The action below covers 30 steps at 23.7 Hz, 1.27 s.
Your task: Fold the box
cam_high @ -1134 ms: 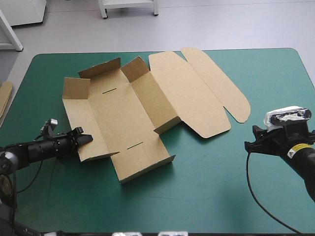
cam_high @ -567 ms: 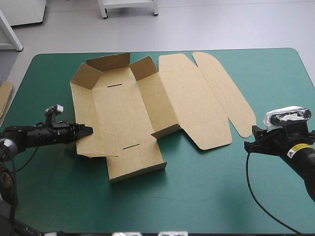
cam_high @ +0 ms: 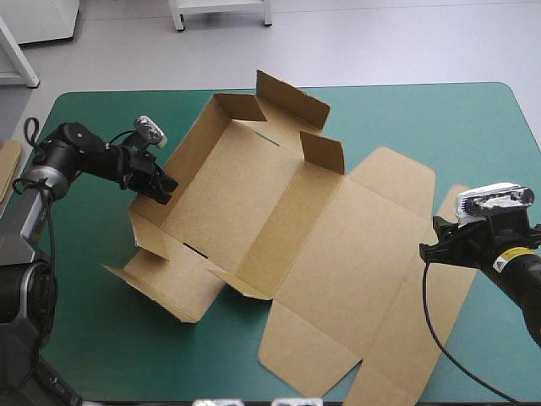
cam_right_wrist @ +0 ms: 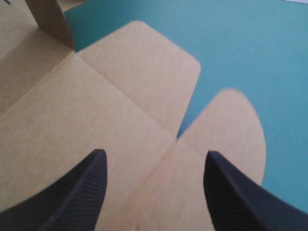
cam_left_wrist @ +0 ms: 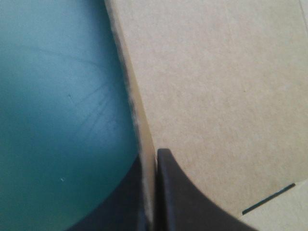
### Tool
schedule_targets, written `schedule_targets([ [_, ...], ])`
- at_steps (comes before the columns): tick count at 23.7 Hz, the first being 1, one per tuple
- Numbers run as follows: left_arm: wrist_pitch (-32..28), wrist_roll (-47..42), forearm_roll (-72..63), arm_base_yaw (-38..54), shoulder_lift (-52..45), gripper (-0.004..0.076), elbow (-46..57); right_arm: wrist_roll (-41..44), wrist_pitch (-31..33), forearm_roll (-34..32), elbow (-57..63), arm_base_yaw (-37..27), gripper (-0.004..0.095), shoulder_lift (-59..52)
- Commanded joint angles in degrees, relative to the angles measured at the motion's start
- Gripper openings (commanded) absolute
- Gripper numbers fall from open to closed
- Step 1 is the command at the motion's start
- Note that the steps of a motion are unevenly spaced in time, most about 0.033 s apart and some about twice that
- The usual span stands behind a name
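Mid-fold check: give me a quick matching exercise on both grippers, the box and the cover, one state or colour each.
1 left gripper
2 right gripper
3 box
4 cover

a open, lid panel ahead of it
b teal-green
c shut on the box's edge
d some walls raised

Pairs: 1-c; 2-a; 3-d; 4-b
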Motion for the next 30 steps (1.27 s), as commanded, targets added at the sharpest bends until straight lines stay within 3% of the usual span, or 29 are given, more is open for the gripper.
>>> schedule_targets([
  [1,-1.0,4.0,5.9,-5.6,-0.1,-0.0008,-9.9,-0.3,-3.2,-0.1,-2.2,-0.2,0.0554,0.1],
  [6,-7.1,11.0,8.1,-13.8,2.5,-0.0008,-20.6,-0.3,-3.1,0.9,-2.2,-0.2,0.0554,0.1],
  [9,-9.2,11.3,11.7,-20.4,2.4,-0.0008,-22.0,-0.2,-4.5,7.6,-2.2,-0.2,0.0554,0.1],
  [14,-12.4,9.6,27.9,-29.7,2.4,-0.0009,-22.0,3.6,-5.0,1.3,-2.2,-0.2,0.0554,0.1],
  [17,-17.7,4.0,39.3,-34.8,1.3,-0.0009,-22.0,6.5,1.5,-8.4,-3.4,-0.2,0.0554,0.1],
  [19,-19.3,0.7,41.6,-36.2,0.6,-0.0009,-22.0,7.0,4.2,-10.2,-4.6,-0.2,0.0554,0.1],
  [23,-19.1,-12.0,46.6,-38.8,-0.4,-0.0009,-21.8,7.5,4.6,-10.8,-7.7,-0.2,0.0554,0.8],
  [30,-20.1,-23.0,58.1,-44.4,-1.4,-0.0009,-16.4,7.5,4.6,-10.8,-13.8,-0.2,0.0554,7.5],
])
